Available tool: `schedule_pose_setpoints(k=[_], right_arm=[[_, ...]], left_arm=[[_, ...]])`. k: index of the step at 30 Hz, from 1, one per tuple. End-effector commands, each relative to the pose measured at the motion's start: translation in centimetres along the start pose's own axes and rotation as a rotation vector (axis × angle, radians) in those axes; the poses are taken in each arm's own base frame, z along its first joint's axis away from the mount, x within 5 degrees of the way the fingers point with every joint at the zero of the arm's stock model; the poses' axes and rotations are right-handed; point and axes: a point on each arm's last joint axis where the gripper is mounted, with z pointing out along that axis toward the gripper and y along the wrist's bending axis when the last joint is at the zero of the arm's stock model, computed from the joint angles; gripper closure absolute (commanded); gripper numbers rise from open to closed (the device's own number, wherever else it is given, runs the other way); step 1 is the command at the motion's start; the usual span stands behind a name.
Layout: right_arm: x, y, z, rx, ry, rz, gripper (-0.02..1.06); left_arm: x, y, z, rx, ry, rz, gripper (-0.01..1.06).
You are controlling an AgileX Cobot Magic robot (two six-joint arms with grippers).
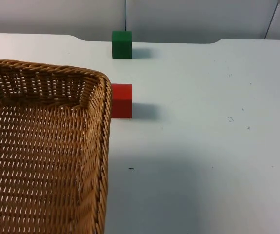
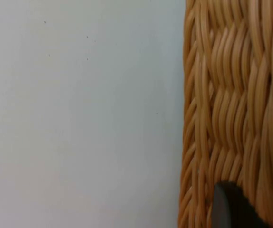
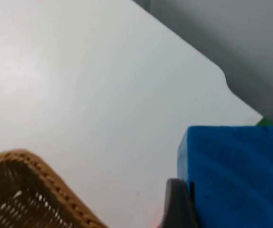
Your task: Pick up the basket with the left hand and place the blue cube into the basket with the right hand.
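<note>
With the left end effector [image 2: 231, 209] gripping the basket [image 1: 42, 146] and the right end effector [image 3: 177, 204] clamping the blue cube [image 3: 236, 175] beside its rim, I'd carry the cube over the middle before releasing.

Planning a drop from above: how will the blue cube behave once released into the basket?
The blue cube has flat faces, so it should settle rather than roll. Its surface looks foam-like, so it is probably light and may bounce slightly. The basket has raised woven walls that should contain it.
</note>
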Motion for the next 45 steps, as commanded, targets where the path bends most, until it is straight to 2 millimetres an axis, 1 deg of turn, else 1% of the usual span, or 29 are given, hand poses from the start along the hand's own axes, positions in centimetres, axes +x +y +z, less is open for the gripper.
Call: schedule_pose_setpoints(k=[1,2,4,6,7,11,12,13,15,16,17,20,21,22,23,26,27,28,31,32,36,42,43,45], right_arm=[[1.4,1.2,-0.2,-0.063,0.027,-0.02,1.05],[1.4,1.2,-0.2,-0.063,0.027,-0.02,1.05],[2.8,1.8,0.0,-0.108,0.031,-0.006,1.05],[5.3,2.5,0.8,-0.114,0.046,0.001,1.05],[5.3,2.5,0.8,-0.114,0.046,0.001,1.05],[10.0,3.6,1.3,-0.121,0.008,0.037,1.05],[10.0,3.6,1.3,-0.121,0.008,0.037,1.05],[11.3,4.1,1.7,-0.135,0.002,0.053,1.05],[12.6,5.5,2.5,-0.169,0.019,0.049,1.05],[12.8,6.2,2.8,-0.187,0.014,0.046,1.05],[12.8,6.2,2.8,-0.187,0.014,0.046,1.05],[12.8,8.9,3.6,-0.233,-0.006,0.025,1.05],[12.8,9.5,3.9,-0.241,-0.014,0.024,1.05],[12.8,9.5,3.9,-0.241,-0.014,0.024,1.05],[13.1,10.5,4.7,-0.257,-0.004,0.047,1.05],[13.9,11.9,6.5,-0.27,0.015,0.037,1.05],[13.9,11.9,6.5,-0.27,0.015,0.037,1.05],[14.3,12.3,7.2,-0.272,0.025,0.034,1.05],[15.2,12.7,9.0,-0.281,0.059,0.081,1.05],[15.2,12.7,9.0,-0.281,0.059,0.081,1.05],[16.2,12.9,10.8,-0.269,0.076,0.074,1.05],[16.8,13.0,11.8,-0.263,0.087,0.072,1.04],[16.8,13.0,11.9,-0.262,0.085,0.072,1.03],[16.8,13.0,12.0,-0.258,0.076,0.073,0.94]], left_arm=[[0.0,-0.3,-0.1,0.028,-0.011,-0.017,1.05],[0.0,-0.3,-0.1,0.028,-0.011,-0.017,1.05],[0.0,-0.3,-0.1,0.028,-0.011,-0.017,1.05],[0.0,-0.3,-0.1,0.027,-0.013,-0.017,1.05],[0.0,-0.3,-0.1,0.027,-0.013,-0.017,1.05],[-0.1,-0.2,-0.1,0.018,-0.019,-0.016,1.05],[-0.1,-0.2,-0.1,0.018,-0.019,-0.016,1.05],[-0.1,-0.2,-0.1,0.014,-0.023,-0.016,1.05],[-0.1,-0.1,-0.1,0.012,-0.025,-0.016,1.05],[-0.1,-0.1,-0.1,0.012,-0.025,-0.016,1.05],[-0.1,-0.1,-0.1,0.012,-0.025,-0.016,1.05],[-0.2,-0.1,-0.1,0.007,-0.026,-0.015,1.05],[-0.2,-0.1,-0.1,0.007,-0.026,-0.015,1.05],[-0.2,-0.1,-0.1,0.007,-0.026,-0.015,1.05],[-0.2,-0.1,-0.1,0.007,-0.026,-0.015,1.05],[-0.2,-0.1,-0.1,0.007,-0.026,-0.015,1.05],[-0.2,-0.1,-0.1,0.007,-0.026,-0.015,1.05],[-0.2,-0.1,-0.1,0.007,-0.026,-0.015,1.05],[-0.2,-0.1,-0.1,0.007,-0.026,-0.015,1.05],[-0.2,-0.1,-0.1,0.007,-0.026,-0.015,1.05],[-0.2,-0.1,-0.1,0.007,-0.026,-0.015,1.05],[-0.2,-0.1,-0.1,0.01,-0.026,-0.016,1.05],[-0.2,-0.1,-0.1,0.01,-0.026,-0.016,1.05],[-0.2,-0.1,-0.1,0.01,-0.026,-0.016,1.05]])
